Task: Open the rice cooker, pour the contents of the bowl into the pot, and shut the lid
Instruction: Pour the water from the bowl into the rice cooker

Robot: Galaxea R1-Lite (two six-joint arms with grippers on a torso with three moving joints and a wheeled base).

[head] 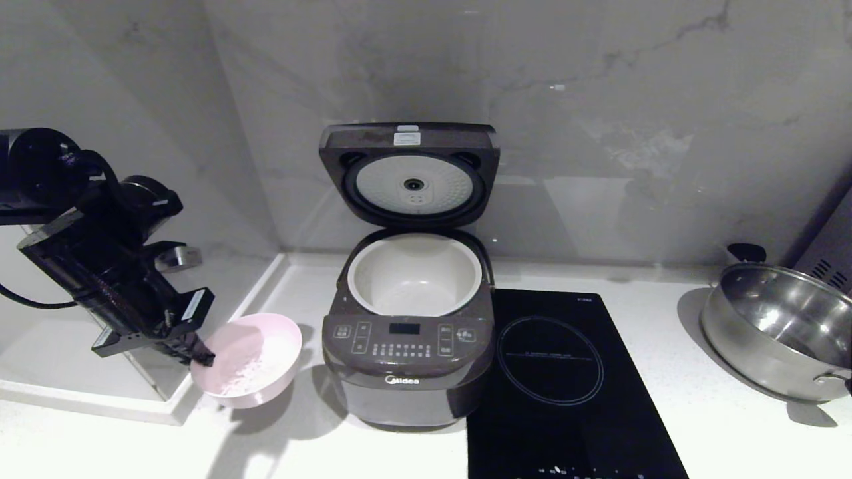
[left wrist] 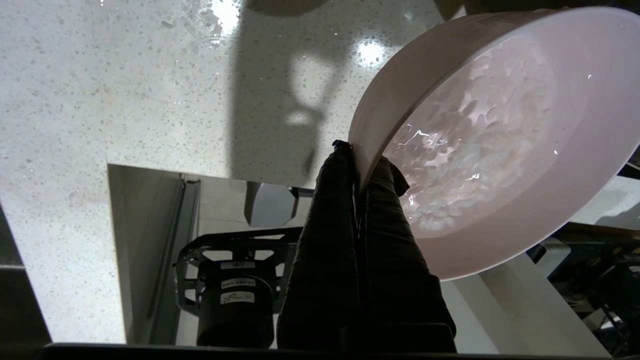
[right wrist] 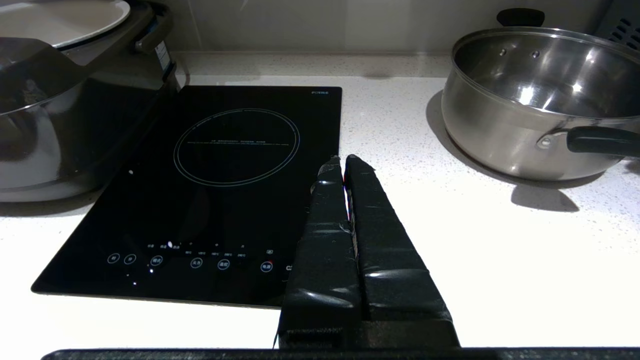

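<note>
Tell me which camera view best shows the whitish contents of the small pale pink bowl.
The left wrist view: the whitish contents fill the tilted pale pink bowl close up. The head view shows the contents small and from afar; the right wrist view shows none.

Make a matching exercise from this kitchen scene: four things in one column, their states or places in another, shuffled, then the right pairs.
Things:
1. lid
2. bowl
3. pot
4. steel pan

States or places:
A. empty, inside the rice cooker
B. on the counter, right of the black hob
C. raised, white disc facing forward
D. tilted, rim pinched by the left gripper

Pairs: 1-C, 2-D, 3-A, 4-B
</note>
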